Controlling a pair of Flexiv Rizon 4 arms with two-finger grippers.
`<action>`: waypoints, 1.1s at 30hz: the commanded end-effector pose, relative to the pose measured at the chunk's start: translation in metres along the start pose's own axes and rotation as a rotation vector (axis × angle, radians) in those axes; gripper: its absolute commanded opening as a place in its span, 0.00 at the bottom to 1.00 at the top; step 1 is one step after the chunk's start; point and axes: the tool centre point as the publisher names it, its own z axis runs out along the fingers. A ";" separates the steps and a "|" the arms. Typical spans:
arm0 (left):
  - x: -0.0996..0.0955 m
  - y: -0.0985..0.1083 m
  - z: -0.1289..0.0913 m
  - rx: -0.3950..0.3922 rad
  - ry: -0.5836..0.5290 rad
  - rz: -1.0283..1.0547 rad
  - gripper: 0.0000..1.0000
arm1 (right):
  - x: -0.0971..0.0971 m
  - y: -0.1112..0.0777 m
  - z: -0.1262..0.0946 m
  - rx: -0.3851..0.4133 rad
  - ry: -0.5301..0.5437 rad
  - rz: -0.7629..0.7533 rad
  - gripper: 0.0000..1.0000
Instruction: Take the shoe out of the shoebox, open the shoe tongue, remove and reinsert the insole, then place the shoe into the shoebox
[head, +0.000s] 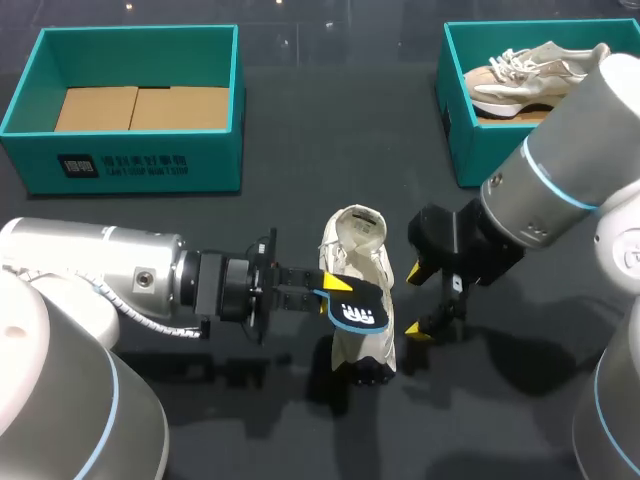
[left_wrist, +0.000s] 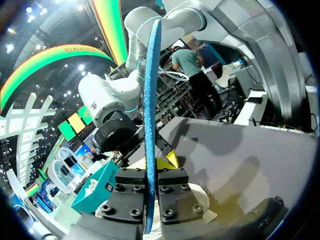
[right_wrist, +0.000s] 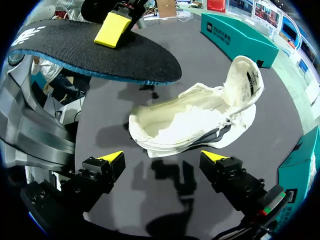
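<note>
So the robot's at the insole bit. The left gripper (head: 330, 292) is pinching the black insole (head: 362, 312) by its edge, right over the white shoe (head: 358, 245). The shoe lies on the table between the two arms, tongue flipped back and opening gaping. The right gripper (head: 416, 300) sits just beside the shoe, fingers spread, holding nothing. Removal looks done, so reinsertion's next: the insole needs tipping toe-first into the opening, probably with the right gripper steadying the shoe. The teal shoebox (head: 120, 165) at the back left, well apart from the shoe, looks like the final stop
</note>
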 end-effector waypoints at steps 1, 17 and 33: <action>0.002 0.003 0.000 0.013 -0.011 -0.021 0.00 | 0.006 0.004 0.008 0.037 -0.055 0.001 1.00; 0.010 0.011 0.010 0.017 -0.008 0.005 0.00 | -0.006 -0.007 0.015 0.018 -0.043 -0.062 1.00; 0.017 0.005 0.021 0.010 0.027 0.006 0.00 | -0.022 -0.018 0.027 0.009 -0.010 -0.089 1.00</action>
